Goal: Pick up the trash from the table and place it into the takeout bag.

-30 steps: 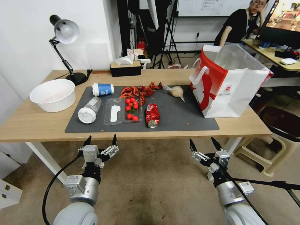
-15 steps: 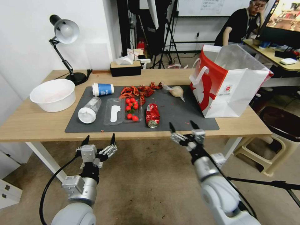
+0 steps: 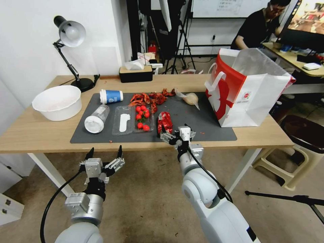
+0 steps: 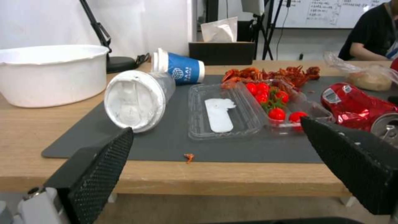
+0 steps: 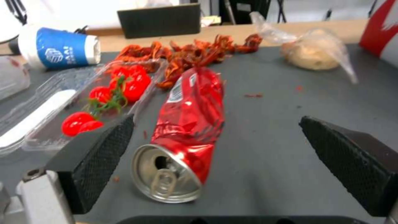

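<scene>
Right claw [image 3: 176, 134] open at crushed red aluminium can [image 5: 188, 121]: light, dented, slippery; grip across mid-body. Left claw [image 3: 103, 158] open, idle.

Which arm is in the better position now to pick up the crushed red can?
The right. Its end effector is open at the mat's near edge, facing the crushed red can. The left end effector hangs open in front of the table.

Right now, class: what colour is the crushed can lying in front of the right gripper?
Red, with a silver top; the crushed can shows best in the right wrist view.
</scene>
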Motion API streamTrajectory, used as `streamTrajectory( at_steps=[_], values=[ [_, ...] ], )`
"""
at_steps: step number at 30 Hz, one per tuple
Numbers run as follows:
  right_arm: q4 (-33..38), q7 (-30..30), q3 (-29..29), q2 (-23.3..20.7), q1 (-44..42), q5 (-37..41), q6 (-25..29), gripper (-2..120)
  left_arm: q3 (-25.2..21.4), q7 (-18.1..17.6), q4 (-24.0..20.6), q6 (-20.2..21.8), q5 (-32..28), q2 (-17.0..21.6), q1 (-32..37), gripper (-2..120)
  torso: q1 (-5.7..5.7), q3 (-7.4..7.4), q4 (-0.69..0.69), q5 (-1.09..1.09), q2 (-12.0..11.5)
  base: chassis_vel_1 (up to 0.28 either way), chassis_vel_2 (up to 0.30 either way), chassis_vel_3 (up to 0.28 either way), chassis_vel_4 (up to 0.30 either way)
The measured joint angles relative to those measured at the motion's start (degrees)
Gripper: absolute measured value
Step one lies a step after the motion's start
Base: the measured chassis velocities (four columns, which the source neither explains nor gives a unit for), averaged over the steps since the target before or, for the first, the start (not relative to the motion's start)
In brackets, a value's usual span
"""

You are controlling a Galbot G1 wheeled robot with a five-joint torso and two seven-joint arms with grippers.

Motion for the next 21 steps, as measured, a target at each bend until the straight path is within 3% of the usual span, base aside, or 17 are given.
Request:
streamTrajectory(
  at_steps=[19,21],
  values=[
    [-5.0,-0.4,-1.1,2.2,2.4,1.8,-1.7,100,-0.2,-0.1,0.2,-0.6,-0.2,0.2,0.1,100,0.00,0.00,0.00,0.01,0.0,0.000,0.000,0.000,0.000],
    [-5.8,-1.4,-0.7,2.5,2.5,1.8,-1.0,95,-0.1,-0.1,0.4,-0.6,-0.2,0.2,0.1,100,0.00,0.00,0.01,0.01,0.0,0.000,0.000,0.000,0.000]
  ],
)
